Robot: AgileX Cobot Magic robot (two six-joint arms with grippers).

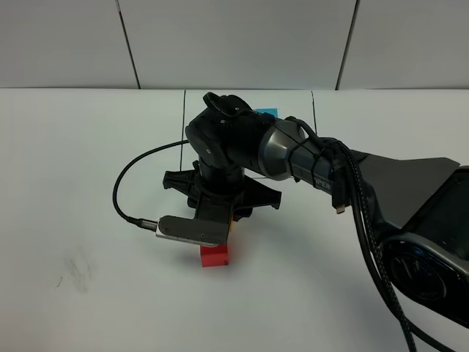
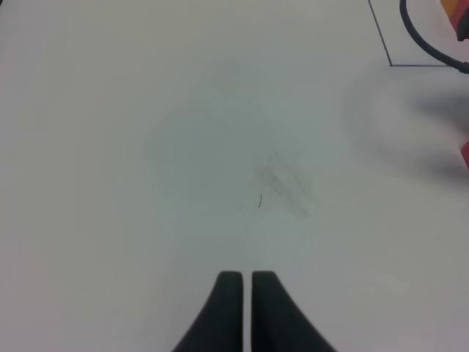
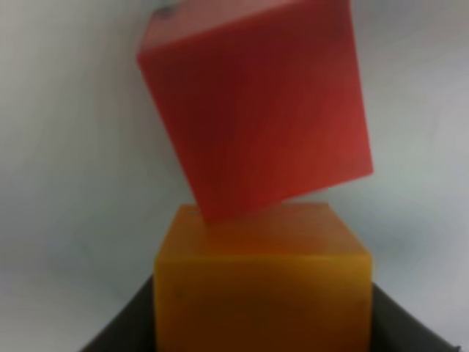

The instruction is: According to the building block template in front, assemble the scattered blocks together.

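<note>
My right gripper (image 1: 230, 220) reaches across the middle of the table and points down. In the right wrist view it (image 3: 262, 312) is shut on the orange cube (image 3: 262, 286), with dark fingers (image 3: 121, 330) on both sides. The red cube (image 3: 256, 110) lies just beyond, tilted and touching the orange cube's far edge. In the high view the red cube (image 1: 214, 257) sits on the table under the wrist, and a sliver of the orange cube (image 1: 232, 224) shows. The template's cyan part (image 1: 267, 111) and frame line (image 1: 185, 110) show behind the arm; the rest is hidden. The loose cyan-blue cube is hidden. My left gripper (image 2: 244, 282) is shut and empty over bare table.
A black cable (image 1: 128, 183) loops from the right wrist camera over the table to the left. The right arm's forearm (image 1: 432, 242) fills the right side. A faint smudge (image 1: 77, 268) marks the white table (image 1: 73, 147) at the front left.
</note>
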